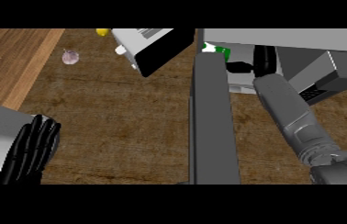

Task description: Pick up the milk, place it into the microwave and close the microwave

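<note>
Green and white show at the mouth of the microwave (271,37), which stands at the far right edge of the wooden counter (122,126): this looks to be the milk (215,48), a carton only partly seen, sitting just inside the opening, between the open door (213,126) and the right forearm. The door swings out toward the viewer as a long grey slab, edge-on, dividing the counter's right part. The right hand (264,60) reaches into the cavity just beside the carton; whether its fingers are curled on the milk or have let go cannot be told, since the dark hand merges with the shadow there. The left hand (30,147) rests open at the near left edge, fingers straight, holding nothing. As a judgement, a milk carton is light to moderate in weight, stiff along its corners but yielding on its flat faces, and smooth enough to slide; it is best taken round the middle of the body, across two opposite faces. A toaster (152,46) stands near the far edge, with a small pale garlic bulb (70,57) and a yellow thing (102,32) toward the far left corner.
</note>
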